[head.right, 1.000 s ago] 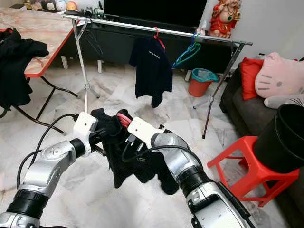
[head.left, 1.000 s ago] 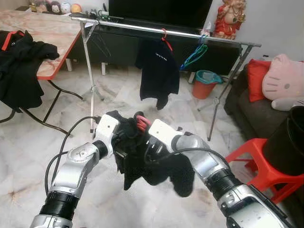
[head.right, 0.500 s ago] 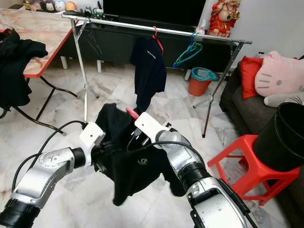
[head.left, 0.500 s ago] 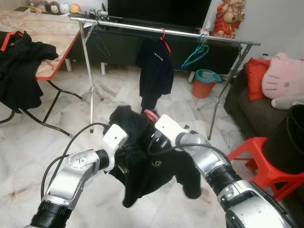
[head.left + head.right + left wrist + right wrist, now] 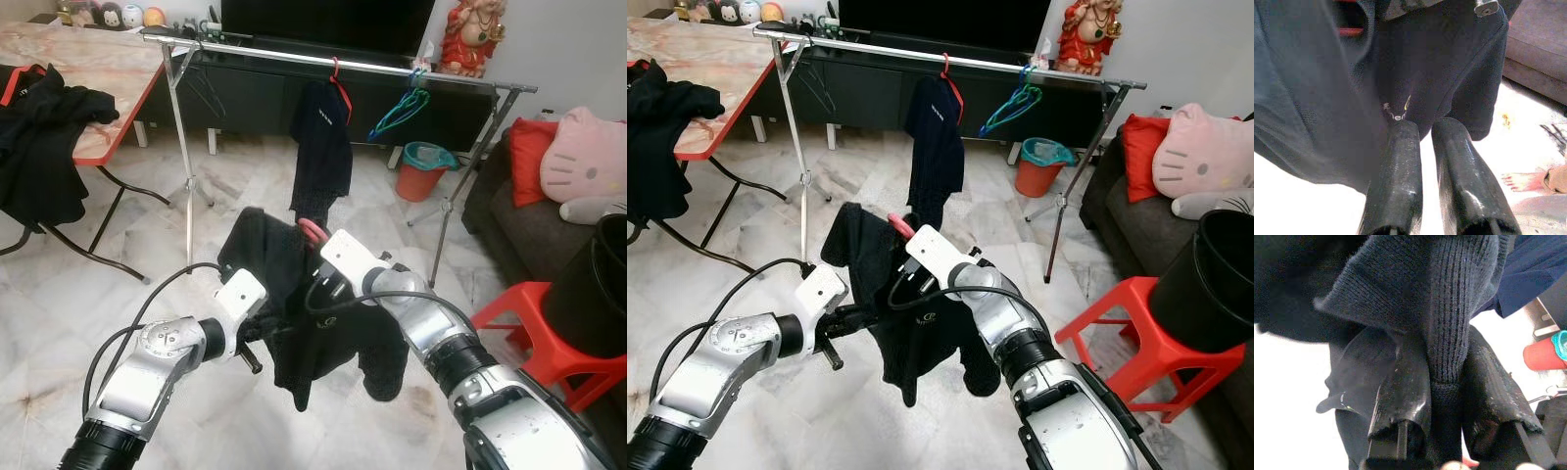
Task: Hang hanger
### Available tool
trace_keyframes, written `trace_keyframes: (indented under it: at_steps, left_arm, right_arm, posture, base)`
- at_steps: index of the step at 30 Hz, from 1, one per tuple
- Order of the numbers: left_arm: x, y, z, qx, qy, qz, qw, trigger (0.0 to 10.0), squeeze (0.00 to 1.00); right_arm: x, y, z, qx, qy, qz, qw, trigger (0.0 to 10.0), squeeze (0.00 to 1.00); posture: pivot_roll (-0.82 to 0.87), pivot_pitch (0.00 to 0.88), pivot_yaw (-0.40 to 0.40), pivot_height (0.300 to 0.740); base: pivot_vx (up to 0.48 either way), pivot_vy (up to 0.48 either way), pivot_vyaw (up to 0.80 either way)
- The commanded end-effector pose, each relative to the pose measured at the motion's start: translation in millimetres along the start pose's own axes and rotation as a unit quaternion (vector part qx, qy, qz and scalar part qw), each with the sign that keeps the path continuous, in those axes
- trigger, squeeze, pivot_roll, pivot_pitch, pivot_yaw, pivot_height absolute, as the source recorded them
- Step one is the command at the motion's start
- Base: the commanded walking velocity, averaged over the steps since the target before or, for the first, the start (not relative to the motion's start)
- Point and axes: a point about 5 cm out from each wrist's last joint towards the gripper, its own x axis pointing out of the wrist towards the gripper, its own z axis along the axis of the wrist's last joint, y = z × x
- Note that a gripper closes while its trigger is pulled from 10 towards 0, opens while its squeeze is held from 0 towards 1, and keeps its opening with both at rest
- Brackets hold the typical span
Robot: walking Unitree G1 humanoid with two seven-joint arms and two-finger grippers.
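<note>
1. Hanger (image 5: 312, 232) in pink, with a black garment (image 5: 323, 328) draped over it, hangs from my right hand (image 5: 315, 286), well short of the silver clothes rail (image 5: 392, 70) and lower than it.
2. My right hand is clamped on a ribbed fold of the garment; whether it also pinches the hanger itself I cannot tell.
3. My left hand (image 5: 1422, 147) sits just beside the cloth on the side away from the rail, fingers (image 5: 1398, 161) narrowly apart with nothing between them.
4. Risk, as I judge it: if only cloth is pinched, the hanger could slide out and drop to the floor as I lift toward the rail.
5. The hook could also foul the dark shirt (image 5: 323, 147) already hanging on the rail.
6. My right wrist camera reveals the knit pinched between my fingers (image 5: 1400, 382); the head cameras instead show the rail and the free span beside that shirt.
</note>
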Motion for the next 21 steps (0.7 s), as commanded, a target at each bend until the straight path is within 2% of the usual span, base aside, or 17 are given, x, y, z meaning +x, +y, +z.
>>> trace_keyframes:
  at_steps: [1,3,7,8,11,13,15,19,21]
  left_arm:
    - [0.7,-4.2,7,0.007,-0.007,-0.012,1.000,10.0,1.00]
    - [0.5,-4.1,7,0.008,-0.007,-0.011,1.000,10.0,1.00]
    - [-3.3,0.5,10,0.005,-0.018,0.001,1.000,10.0,1.00]
    - [-6.5,8.6,12,0.002,-0.029,0.030,0.999,10.0,1.00]
    - [-13.1,20.2,17,-0.012,-0.052,0.066,0.996,10.0,1.00]
    - [-15.0,20.9,17,-0.014,-0.055,0.064,0.996,10.0,1.00]
    - [-29.6,13.6,12,-0.018,-0.047,0.006,0.999,10.0,1.00]
    - [-42.2,11.5,15,-0.018,-0.051,-0.020,0.998,10.0,1.00]
    - [-43.9,11.7,17,-0.019,-0.055,-0.022,0.998,10.0,1.00]
  right_arm:
    - [-2.2,-14.4,10,0.006,-0.022,-0.024,0.999,0.0,0.00]
    - [-2.1,-14.6,10,0.006,-0.026,-0.026,0.999,0.0,0.00]
    - [-4.7,-17.8,17,0.020,-0.066,-0.011,0.998,0.0,0.00]
    - [-7.4,-24.0,16,0.024,-0.073,-0.009,0.997,0.0,0.00]
    - [-12.7,-33.4,10,-0.009,-0.074,0.005,0.997,0.0,0.00]
    - [-14.2,-35.9,8,-0.015,-0.075,0.009,0.997,0.0,0.00]
    - [-23.9,-44.4,-4,-0.045,-0.085,0.053,0.994,0.0,0.00]
    - [-34.9,-50.0,-22,-0.092,-0.075,0.102,0.988,0.0,0.00]
    - [-36.6,-50.3,-24,-0.097,-0.077,0.110,0.986,0.0,0.00]
  posture:
    - [0.05,0.000,-0.151,0.740]
    - [0.05,0.000,-0.151,0.740]
    - [0.05,0.000,-0.154,0.740]
    - [0.05,0.000,-0.154,0.740]
    - [0.05,0.000,-0.157,0.740]
    - [0.05,0.000,-0.160,0.740]
    - [0.05,0.000,-0.159,0.740]
    - [0.05,0.000,-0.165,0.740]
    - [0.05,0.000,-0.165,0.740]
  base:
    - [0.000,0.000,0.00]
    - [0.000,0.000,0.00]
    - [0.000,0.000,0.00]
    - [0.000,0.000,0.00]
    - [0.000,0.000,0.00]
    - [0.000,0.000,0.00]
    - [0.000,0.000,0.00]
    - [0.000,0.000,0.00]
    - [0.000,0.000,0.00]
